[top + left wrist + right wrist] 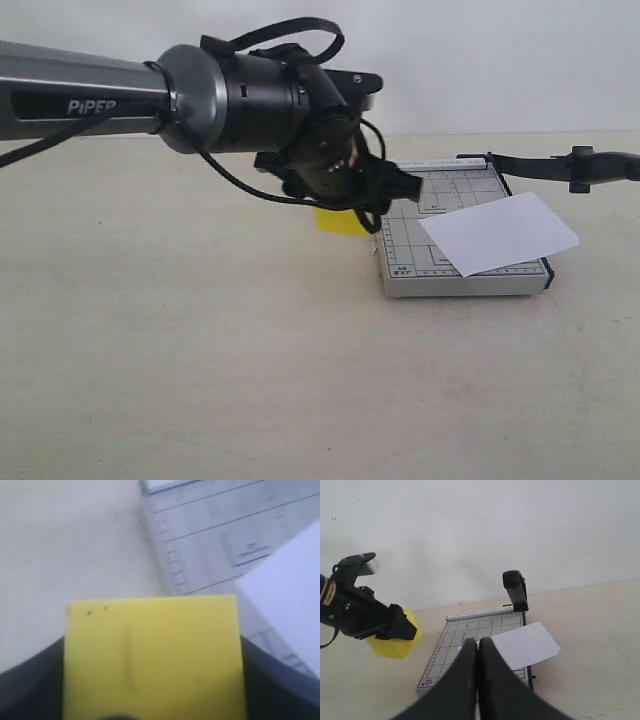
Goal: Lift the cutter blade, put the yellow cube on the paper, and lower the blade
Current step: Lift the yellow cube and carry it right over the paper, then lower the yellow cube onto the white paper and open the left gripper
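A: Exterior first. Grip?
B: Logging left gripper [355, 205] clamped on the yellow cube [338, 222], held off the table [200, 350] at 9 o'clock of the grey base [410, 255]. Carried high, probably to clear the base edge.
A: Paper, blade?
B: Marking the paper [498, 233] lying skewed on the base, one corner overhanging toward 3 o'clock. Marking the cutter blade [560, 165] lifted off the base, handle out toward 3 o'clock, up so the drop spot is open. No right gripper visible here.
A: Left wrist?
B: Seeing yellow cube [152, 655] filling the view, dark fingers [30, 690] pressed on both sides. Grey base [210, 535] and paper [290, 595] beyond, apart from the cube. Not over the paper yet, judging by that.
A: Right wrist?
B: Tagging right gripper [479, 652] with fingers together, nothing between, held up well away from the base. Parked clear of the cutter blade [517, 592], likely waiting to lower it. Yellow cube [395, 647] near the base's ruler side, not touching.
A: Stage?
B: Calling it step two, mid-carry. Counting blade as raised, placement pending, lowering last.
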`<state>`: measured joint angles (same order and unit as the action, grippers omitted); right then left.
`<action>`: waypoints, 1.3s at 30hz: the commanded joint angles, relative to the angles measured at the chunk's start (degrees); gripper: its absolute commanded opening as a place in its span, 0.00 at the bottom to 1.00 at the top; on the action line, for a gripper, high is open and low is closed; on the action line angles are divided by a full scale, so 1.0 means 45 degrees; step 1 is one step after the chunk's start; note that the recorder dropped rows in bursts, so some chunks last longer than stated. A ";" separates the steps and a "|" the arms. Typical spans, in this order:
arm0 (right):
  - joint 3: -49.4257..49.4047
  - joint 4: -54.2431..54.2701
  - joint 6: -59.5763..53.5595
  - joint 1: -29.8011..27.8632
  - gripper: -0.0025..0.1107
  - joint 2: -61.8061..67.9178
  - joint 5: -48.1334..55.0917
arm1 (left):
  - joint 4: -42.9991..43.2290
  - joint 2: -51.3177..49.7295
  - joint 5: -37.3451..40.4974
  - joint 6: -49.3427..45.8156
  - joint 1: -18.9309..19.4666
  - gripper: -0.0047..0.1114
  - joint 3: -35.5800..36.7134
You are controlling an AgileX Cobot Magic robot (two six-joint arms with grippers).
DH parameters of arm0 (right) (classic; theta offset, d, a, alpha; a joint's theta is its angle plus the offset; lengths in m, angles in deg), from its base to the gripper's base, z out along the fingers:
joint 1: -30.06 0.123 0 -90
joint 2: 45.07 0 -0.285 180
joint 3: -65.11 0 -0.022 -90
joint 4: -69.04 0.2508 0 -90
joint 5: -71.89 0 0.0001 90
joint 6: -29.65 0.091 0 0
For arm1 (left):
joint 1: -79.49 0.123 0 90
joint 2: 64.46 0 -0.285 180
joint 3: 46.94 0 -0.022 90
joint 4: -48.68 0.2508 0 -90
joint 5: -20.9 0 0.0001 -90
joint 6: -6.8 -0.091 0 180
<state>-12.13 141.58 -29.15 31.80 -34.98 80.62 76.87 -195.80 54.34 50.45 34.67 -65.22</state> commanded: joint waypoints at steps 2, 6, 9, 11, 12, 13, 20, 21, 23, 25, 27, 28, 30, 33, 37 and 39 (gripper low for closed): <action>0.0006 -0.0005 -0.0041 0.0015 0.02 -0.0106 0.0020 | -0.0308 0.0100 -0.2327 -0.2060 -0.1311 0.08 -0.0238; 0.0006 -0.0005 -0.0041 0.0015 0.02 -0.0106 0.0020 | -0.0290 -0.0424 -0.2590 -0.3048 -0.1811 0.08 -0.1196; 0.0006 -0.0005 -0.0041 0.0015 0.02 -0.0106 0.0020 | -0.0325 -0.0876 -0.2590 -0.3252 -0.1899 0.08 -0.1987; 0.0006 -0.0005 -0.0041 0.0015 0.02 -0.0106 0.0020 | -0.0325 -0.1135 -0.2590 -0.3442 -0.1899 0.08 -0.2417; 0.0006 -0.0005 -0.0041 0.0015 0.02 -0.0106 0.0020 | -0.0325 -0.1278 -0.2590 -0.3625 -0.1899 0.08 -0.2599; 0.0006 -0.0005 -0.0041 0.0015 0.02 -0.0106 0.0020 | -0.0325 -0.1396 -0.2562 -0.3894 -0.1899 0.08 -0.2766; 0.0006 -0.0005 -0.0041 0.0015 0.02 -0.0106 0.0020 | -0.0320 -0.1986 -0.2613 -0.4302 -0.1899 0.08 -0.3222; 0.0006 -0.0005 -0.0041 0.0015 0.02 -0.0106 0.0020 | -0.0293 -0.2047 -0.2633 -0.4302 -0.1899 0.08 -0.3222; 0.0006 -0.0005 -0.0041 0.0015 0.02 -0.0106 0.0020 | -0.0265 -0.2140 -0.2720 -0.4302 -0.1866 0.08 -0.3222; 0.0006 -0.0005 -0.0041 0.0015 0.02 -0.0106 0.0020 | -0.0198 -0.2229 -0.2720 -0.4302 -0.1850 0.08 -0.3222; 0.0006 -0.0005 -0.0041 0.0015 0.02 -0.0106 0.0020 | -0.0052 -0.2336 -0.2777 -0.4302 -0.1850 0.08 -0.3222; 0.0006 -0.0005 -0.0041 0.0015 0.02 -0.0106 0.0020 | 0.0002 -0.2348 -0.2840 -0.4302 -0.1850 0.08 -0.3222; 0.0006 -0.0005 -0.0041 0.0015 0.02 -0.0106 0.0020 | 0.0028 -0.2441 -0.2972 -0.4302 -0.1850 0.08 -0.3222; 0.0006 -0.0005 -0.0041 0.0015 0.02 -0.0106 0.0020 | 0.0057 -0.2624 -0.3124 -0.4302 -0.1780 0.08 -0.3222; 0.0006 -0.0005 -0.0041 0.0015 0.02 -0.0106 0.0020 | 0.0104 -0.2845 -0.3213 -0.4302 -0.1613 0.08 -0.3222; 0.0006 -0.0005 -0.0041 0.0015 0.02 -0.0106 0.0020 | 0.0166 -0.2845 -0.3213 -0.4248 -0.1514 0.08 -0.3222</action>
<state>-12.13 141.58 -29.15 31.80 -34.98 80.62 77.14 -208.85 40.88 31.17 27.15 -79.28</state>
